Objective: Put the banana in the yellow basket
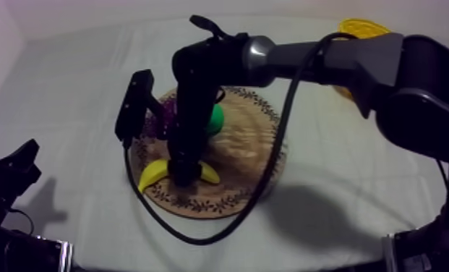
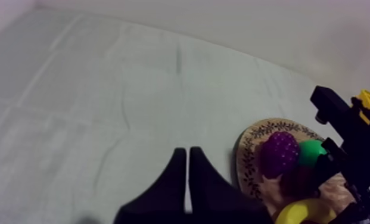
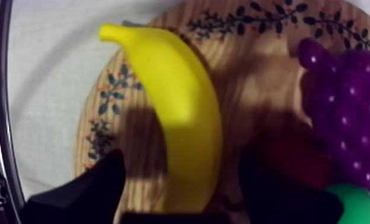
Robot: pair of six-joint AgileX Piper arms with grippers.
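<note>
The right gripper (image 1: 185, 172) is hanging low over the banana (image 3: 181, 113), which is lying on the near side of the wooden board (image 1: 231, 202). Its fingers are sitting apart, one on each side of the banana. I think it is getting ready to grab. Next it needs to squeeze, lift, and go to the yellow basket (image 1: 363, 29) at the far right. The left gripper (image 2: 188, 179) is waiting at the near left, fingers together.

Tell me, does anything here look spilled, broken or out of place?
Nothing stands out. The banana, grapes and pear lie on the wooden board; the right gripper straddles the banana, open.

A robot lab bench: plain cloth-draped table (image 1: 68, 108) with a robot arm (image 1: 328, 54) over it.
</note>
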